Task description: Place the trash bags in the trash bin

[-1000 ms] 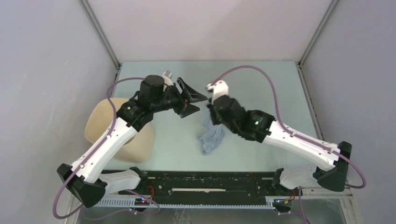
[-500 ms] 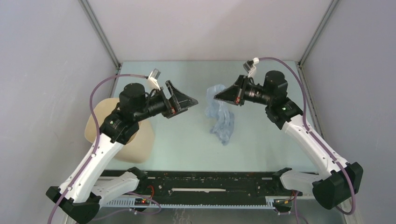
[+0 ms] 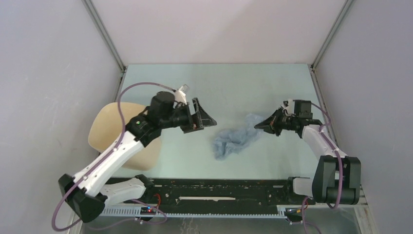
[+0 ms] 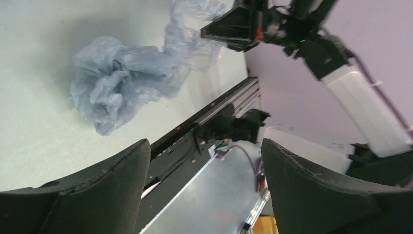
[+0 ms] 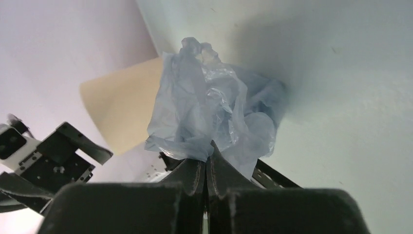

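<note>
— Pale green tabletop (image 3: 185, 152), grey walls on three sides. Where's the trash bin (image 3: 104, 129)?
— Far left of the table. The left arm (image 3: 114, 156) reaches across above it and hides part of it, so I cannot tell which way its mouth faces.
— And the trash bag (image 3: 234, 142)?
— Outside the bin, well to the right of it. Most of it lies in a crumpled blue-grey heap on the table. One twisted end stretches farther from the bin, up to the right gripper (image 3: 258, 126).
— Has that one got hold of it?
— Yes. Seen from the right wrist, its fingers (image 5: 191, 179) are pressed together with a fold of the film pinched between the tips, and the rest of the bag billows beyond them.
— The left gripper (image 3: 209, 121)?
— It hangs to the right of the bin, between it and the heap, apart from the bag. Its fingers (image 4: 97, 190) stand wide apart with nothing between them. Through the gap you see the heap and the other gripper beyond it.
</note>
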Robot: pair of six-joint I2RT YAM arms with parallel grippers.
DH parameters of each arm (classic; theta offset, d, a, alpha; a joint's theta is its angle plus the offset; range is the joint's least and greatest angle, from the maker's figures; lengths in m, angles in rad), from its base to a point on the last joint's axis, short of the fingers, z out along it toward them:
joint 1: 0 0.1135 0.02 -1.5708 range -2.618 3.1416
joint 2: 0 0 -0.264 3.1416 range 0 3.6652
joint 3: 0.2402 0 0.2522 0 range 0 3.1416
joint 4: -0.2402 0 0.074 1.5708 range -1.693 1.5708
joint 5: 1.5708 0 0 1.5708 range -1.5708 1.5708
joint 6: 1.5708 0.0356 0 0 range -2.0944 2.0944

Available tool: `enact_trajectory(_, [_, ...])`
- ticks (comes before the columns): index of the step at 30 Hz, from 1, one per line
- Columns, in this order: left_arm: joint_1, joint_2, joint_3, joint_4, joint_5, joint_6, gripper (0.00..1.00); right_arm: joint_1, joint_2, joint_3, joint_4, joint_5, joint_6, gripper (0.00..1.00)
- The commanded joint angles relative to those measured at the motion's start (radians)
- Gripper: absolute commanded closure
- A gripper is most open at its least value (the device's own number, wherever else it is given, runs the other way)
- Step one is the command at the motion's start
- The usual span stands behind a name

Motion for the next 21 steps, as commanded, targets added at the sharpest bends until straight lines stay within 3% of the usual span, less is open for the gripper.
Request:
enact_trajectory(1, [-0.071, 0.135, 0.002, -0.066, -0.039, 0.108, 0.16, -0.029, -0.045, 0.018, -0.135, -0.011, -0.195, 1.0])
enact_trajectory(6, [-0.113, 0.296, 0.054, -0.091, -0.093, 0.153, 0.23, -0.055, -0.104, 0.005, -0.213, 0.009, -0.275, 1.0])
enact_trajectory(11, [-0.142, 0.455, 0.136, -0.202, -0.188, 0.216, 0.15, -0.084, -0.13, -0.019, -0.219, -0.003, -0.28, 1.0])
enact_trajectory(14, [-0.193, 0.5, 0.14, -0.225, -0.228, 0.245, 0.15, -0.088, -0.134, -0.02, -0.221, -0.012, -0.279, 1.0])
enact_trajectory(21, [-0.211, 0.573, 0.08, -0.172, -0.219, 0.248, 0.36, -0.088, -0.161, -0.019, -0.247, -0.019, -0.286, 1.0])
